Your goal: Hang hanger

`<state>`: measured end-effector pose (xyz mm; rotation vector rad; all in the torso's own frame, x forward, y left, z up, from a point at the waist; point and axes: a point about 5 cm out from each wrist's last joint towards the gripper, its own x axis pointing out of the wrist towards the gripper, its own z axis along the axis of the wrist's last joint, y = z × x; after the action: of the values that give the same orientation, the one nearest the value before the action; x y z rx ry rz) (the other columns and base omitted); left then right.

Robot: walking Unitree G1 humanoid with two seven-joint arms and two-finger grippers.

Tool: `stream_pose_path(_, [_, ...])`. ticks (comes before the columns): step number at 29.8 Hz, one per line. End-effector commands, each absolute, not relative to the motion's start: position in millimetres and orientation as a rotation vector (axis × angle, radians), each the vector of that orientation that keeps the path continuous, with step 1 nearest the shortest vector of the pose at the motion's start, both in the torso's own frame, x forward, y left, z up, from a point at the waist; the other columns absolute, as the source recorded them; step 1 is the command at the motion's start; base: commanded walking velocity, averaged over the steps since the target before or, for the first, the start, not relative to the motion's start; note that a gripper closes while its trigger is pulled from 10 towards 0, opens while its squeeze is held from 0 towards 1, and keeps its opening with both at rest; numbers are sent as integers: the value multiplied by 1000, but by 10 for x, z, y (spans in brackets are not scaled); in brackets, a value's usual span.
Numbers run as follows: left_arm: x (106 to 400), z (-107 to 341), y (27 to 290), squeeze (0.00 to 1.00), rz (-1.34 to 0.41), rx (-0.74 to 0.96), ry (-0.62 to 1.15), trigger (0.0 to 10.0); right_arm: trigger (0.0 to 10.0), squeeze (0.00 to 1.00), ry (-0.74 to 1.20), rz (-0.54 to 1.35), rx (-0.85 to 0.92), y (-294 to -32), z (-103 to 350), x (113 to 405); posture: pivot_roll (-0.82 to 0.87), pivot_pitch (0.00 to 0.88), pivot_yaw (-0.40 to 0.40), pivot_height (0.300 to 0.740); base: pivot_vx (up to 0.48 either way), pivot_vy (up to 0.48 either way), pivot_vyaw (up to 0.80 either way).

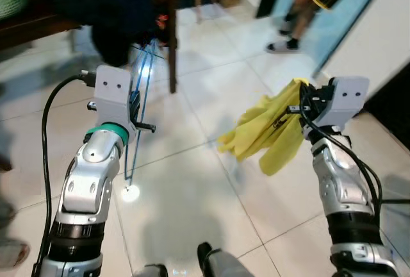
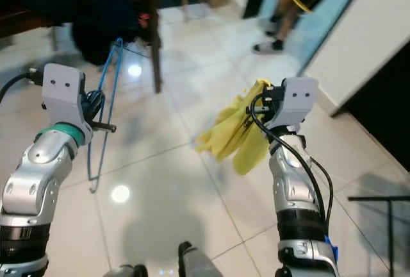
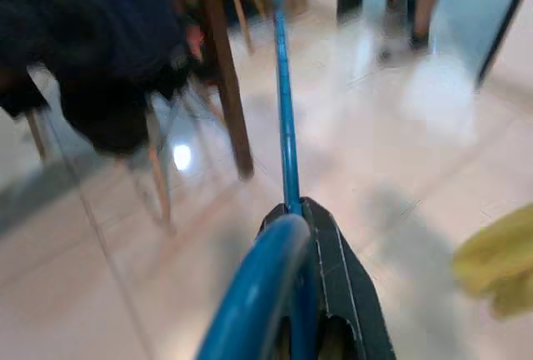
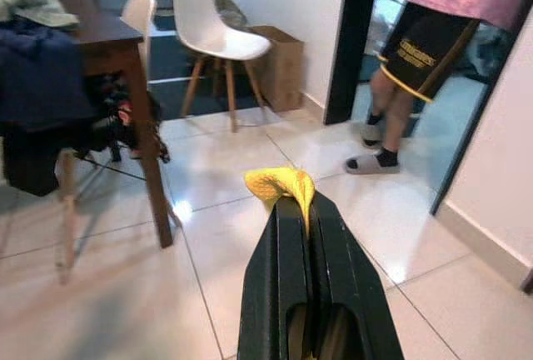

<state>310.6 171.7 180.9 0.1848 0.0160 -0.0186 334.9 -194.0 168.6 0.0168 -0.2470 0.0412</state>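
A thin blue wire hanger hangs in the air at my left, its frame reaching down toward the tiled floor. My left gripper is shut on the hanger near its top. At my right, a yellow cloth garment droops from my right gripper, which is shut on a bunched fold of the yellow cloth. The two grippers are held apart at about chest height above the floor.
A dark wooden table draped with dark blue clothing stands ahead on the left, its leg close beyond the hanger. White chairs stand behind it. A person in dark shorts stands in the doorway ahead right. A white wall flanks my right.
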Motion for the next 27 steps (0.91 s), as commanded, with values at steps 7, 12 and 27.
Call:
stream_pose_path(7, [2934, 1236, 1754, 0, -73, 243, 154, 10000, 10000, 0, -73, 32, 9, -1893, 1119, 3133, -19, 95, 7, 740, 0, 0, -800])
stream_pose_path(12, [2916, 1300, 1641, 0, -203, 302, 123, 10000, 10000, 0, -135, 29, -13, -1953, 1308, 3199, -17, 102, 4, 740, 0, 0, -800])
stream_pose_path(27, [2841, 1598, 1443, 0, -476, 276, -34, 10000, 10000, 0, -300, 196, -181, -2075, 1924, 3269, -35, 119, 3, 740, 0, 0, -800])
